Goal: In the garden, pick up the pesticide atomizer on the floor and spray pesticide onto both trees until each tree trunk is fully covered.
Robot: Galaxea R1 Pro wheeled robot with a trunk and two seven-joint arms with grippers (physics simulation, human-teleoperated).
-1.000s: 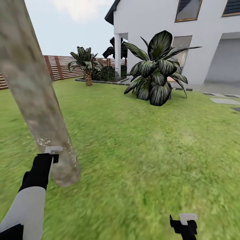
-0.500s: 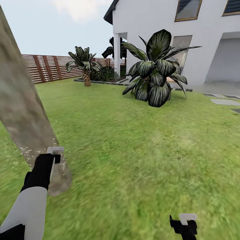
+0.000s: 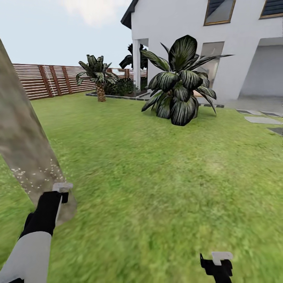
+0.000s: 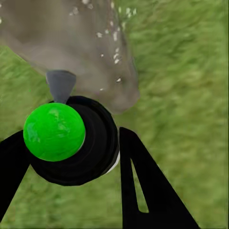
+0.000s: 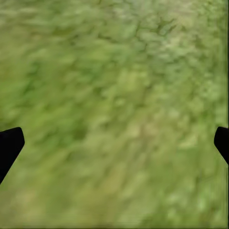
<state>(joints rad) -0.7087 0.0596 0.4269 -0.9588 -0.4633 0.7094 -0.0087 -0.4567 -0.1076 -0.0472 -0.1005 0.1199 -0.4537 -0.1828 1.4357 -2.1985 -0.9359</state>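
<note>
Gripping the pesticide atomizer [image 4: 64,138], the left gripper [image 4: 71,157] has pesticide [image 3: 33,177] specks only near the tree trunk [image 3: 19,145] base — upper bark bare, second tree unsprayed; the right gripper [image 5: 114,143] spread, empty.

Just ahead of the left gripper's [image 4: 67,152] jaws, the thick mottled beige-grey tree trunk [image 3: 23,149] blocks the way. The right gripper's [image 5: 114,143] wide-spread jaws face only open green lawn [image 5: 114,95], free to pass.
</note>
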